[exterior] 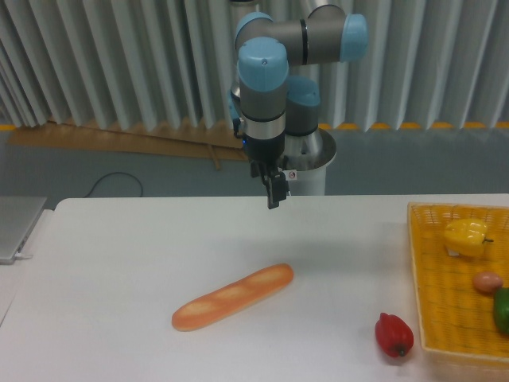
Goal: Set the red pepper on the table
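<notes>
The red pepper (394, 336) lies on the white table (119, 263) near the front right, just left of the yellow basket. My gripper (273, 195) hangs high over the table's back edge, far up and left of the pepper. Its fingers look pressed together with nothing between them.
A baguette (233, 296) lies diagonally mid-table. The yellow woven basket (436, 278) at the right edge holds a yellow pepper (468, 236), a small brownish item (487, 281) and a green vegetable (502, 310). A grey laptop (16, 227) sits at the far left.
</notes>
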